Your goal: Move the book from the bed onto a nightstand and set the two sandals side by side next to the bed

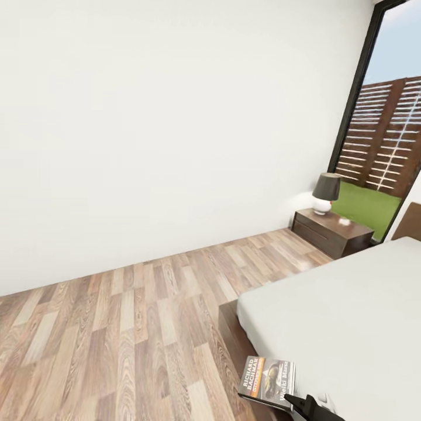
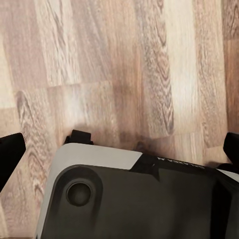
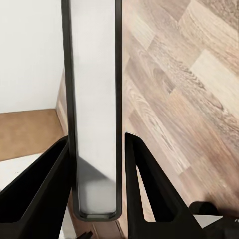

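Your right gripper (image 3: 97, 164) is clamped on the book (image 1: 269, 379): in the right wrist view the book's edge runs straight up between the two fingers (image 3: 149, 199), spine or page edge toward the camera, long axis in line with the fingers. In the head view the book sits low at the bed's (image 1: 351, 304) near corner, cover up, overhanging the frame toward the floor (image 1: 117, 327), with the black gripper tip just beside it; I can't tell if it is lifted off the mattress or resting on it. The nightstand (image 1: 330, 231) lies far ahead, well apart from the book, past the length of the bed along its left side, against the wall by the window (image 1: 383, 128), with a lamp (image 1: 324, 193) on its left part and a small white object on the top to the right of it. So the carry goes forward along the bed's edge, and you likely need to drive the base. Left gripper (image 2: 119, 149) hangs over the floor and the robot's base (image 2: 129, 199), fingers wide apart, holding nothing. Right arm does this job.
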